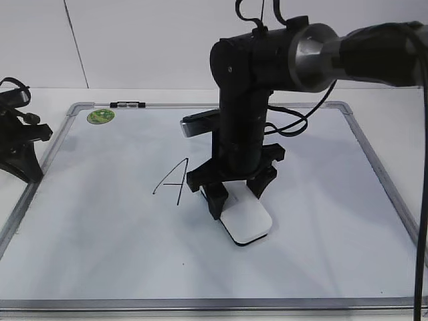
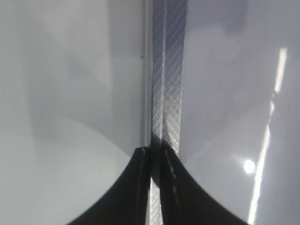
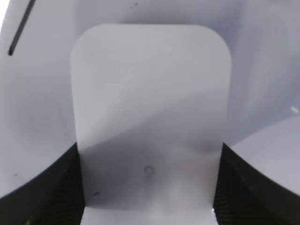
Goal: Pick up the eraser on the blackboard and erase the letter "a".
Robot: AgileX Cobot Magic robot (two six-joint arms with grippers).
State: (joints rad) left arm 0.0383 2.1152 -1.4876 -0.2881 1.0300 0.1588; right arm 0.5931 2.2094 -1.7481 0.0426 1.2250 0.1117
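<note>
The white eraser (image 1: 247, 221) lies flat on the blackboard (image 1: 321, 221), a whiteboard with a silver-grey frame, right of centre. My right gripper (image 1: 234, 194) stands over it with a finger on each long side, shut on it. The eraser fills the right wrist view (image 3: 150, 93) between the two fingers (image 3: 149, 147). A capital "A" (image 1: 175, 179) is drawn just left of the eraser; one of its strokes shows in the right wrist view (image 3: 21, 28). No lowercase "a" shows; the arm hides the board behind it. My left gripper (image 1: 30, 174) rests at the board's left edge, shut, over the frame (image 2: 168, 70).
A round green sticker (image 1: 101, 116) sits in the board's far left corner. A small black-and-white clip (image 1: 127, 104) sits on the far frame. The right arm's cable (image 1: 294, 124) hangs over the board's far right. White table surrounds the board.
</note>
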